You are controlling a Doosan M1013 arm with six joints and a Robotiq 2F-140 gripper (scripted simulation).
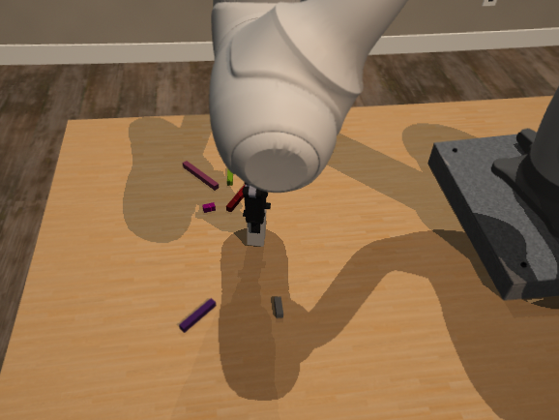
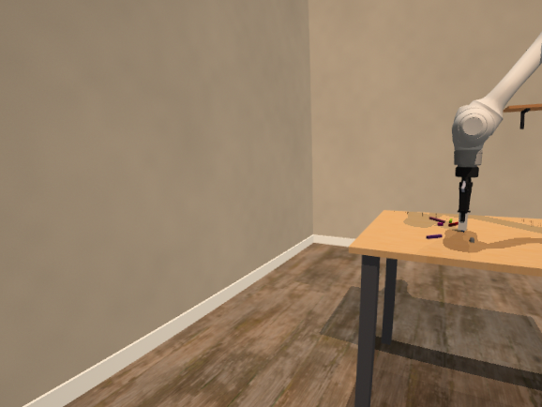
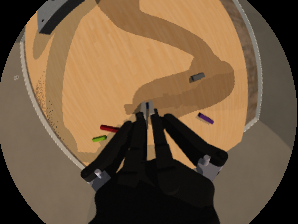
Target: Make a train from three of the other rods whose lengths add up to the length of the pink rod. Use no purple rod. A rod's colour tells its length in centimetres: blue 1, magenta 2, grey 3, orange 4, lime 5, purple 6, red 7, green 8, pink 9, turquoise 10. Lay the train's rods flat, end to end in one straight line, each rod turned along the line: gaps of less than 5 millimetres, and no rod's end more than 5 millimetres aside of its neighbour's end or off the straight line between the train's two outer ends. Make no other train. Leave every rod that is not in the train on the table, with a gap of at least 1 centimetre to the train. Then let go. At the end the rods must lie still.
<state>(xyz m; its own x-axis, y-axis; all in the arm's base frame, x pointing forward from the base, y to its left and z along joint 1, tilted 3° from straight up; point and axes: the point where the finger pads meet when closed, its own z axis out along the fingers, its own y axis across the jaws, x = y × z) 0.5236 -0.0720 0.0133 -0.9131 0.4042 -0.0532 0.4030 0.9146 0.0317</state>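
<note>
My gripper (image 1: pixel 255 236) points straight down with its pale fingertips at the table top, just right of the rod cluster. The fingers stand nearly closed on something small that the tips hide, so I cannot tell its colour. It also shows in the wrist view (image 3: pixel 145 107). The pink rod (image 1: pixel 200 174) lies flat at the back left. The magenta rod (image 1: pixel 209 207), the red rod (image 1: pixel 235 198) and the lime rod (image 1: pixel 230 177) lie close by, the last two partly hidden by the arm. The grey rod (image 1: pixel 277 307) and the purple rod (image 1: pixel 197 315) lie nearer the front.
The robot's dark base plate (image 1: pixel 493 213) stands at the table's right side. The big arm joint (image 1: pixel 276 92) blocks the view of the table's back middle. The table's left edge is well beyond the rods.
</note>
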